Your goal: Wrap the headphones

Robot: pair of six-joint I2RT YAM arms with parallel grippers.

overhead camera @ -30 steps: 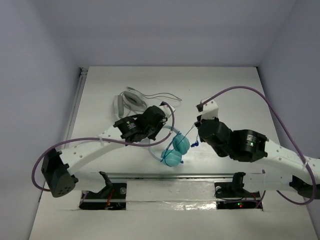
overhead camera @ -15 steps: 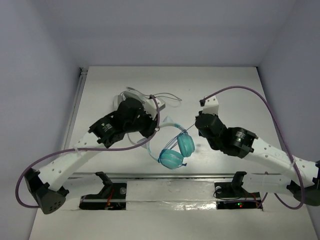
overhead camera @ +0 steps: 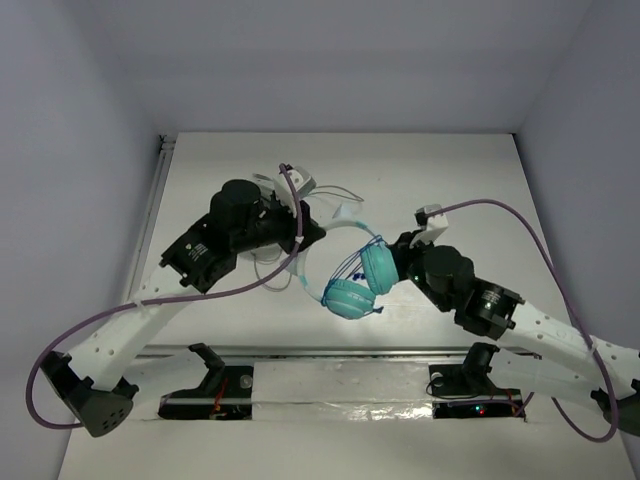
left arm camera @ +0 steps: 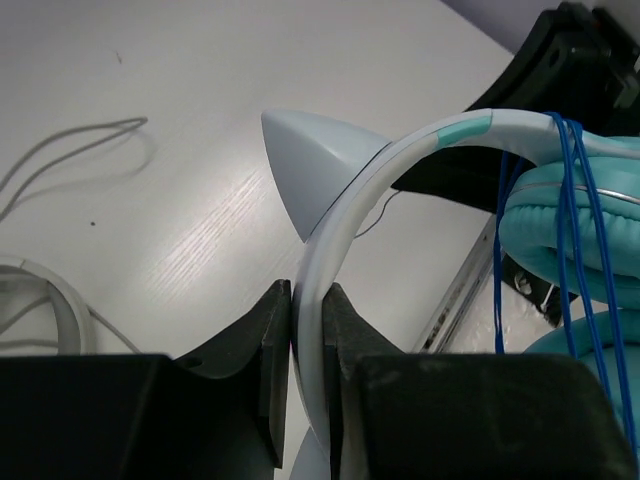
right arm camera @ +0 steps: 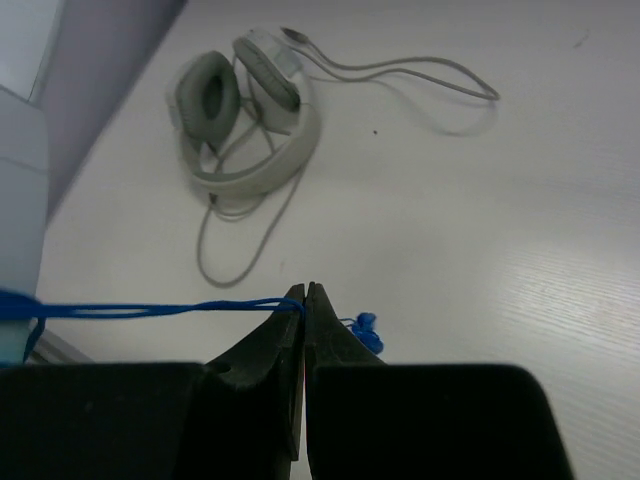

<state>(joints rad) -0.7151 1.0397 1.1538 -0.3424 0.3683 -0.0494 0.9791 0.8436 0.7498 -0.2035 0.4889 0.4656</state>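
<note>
The headphones (overhead camera: pixel 362 280) hang above the table's middle, two round teal ear cups side by side, with the blue cord (overhead camera: pixel 352 265) looped over them. My left gripper (overhead camera: pixel 318 232) is shut on the thin white headband (left arm camera: pixel 345 225); the teal cups (left arm camera: pixel 570 235) and cord loops (left arm camera: pixel 565 200) show at the right of the left wrist view. My right gripper (overhead camera: pixel 400 262) is shut on the blue cord (right arm camera: pixel 160 310), which runs taut to the left; the cord's end plug (right arm camera: pixel 365 332) dangles just right of the jaws.
A second, white-grey pair of headphones (right arm camera: pixel 245 110) with a grey cable (right arm camera: pixel 420 75) lies at the table's back left, also in the top view (overhead camera: pixel 268 195). Purple robot cables (overhead camera: pixel 520 215) arc over both arms. The arm bases stand at the near edge.
My left gripper has lifted and carried the headband back and right. The ear cups have moved right and away from the near edge. My right gripper has moved toward the cups, holding the cord.
</note>
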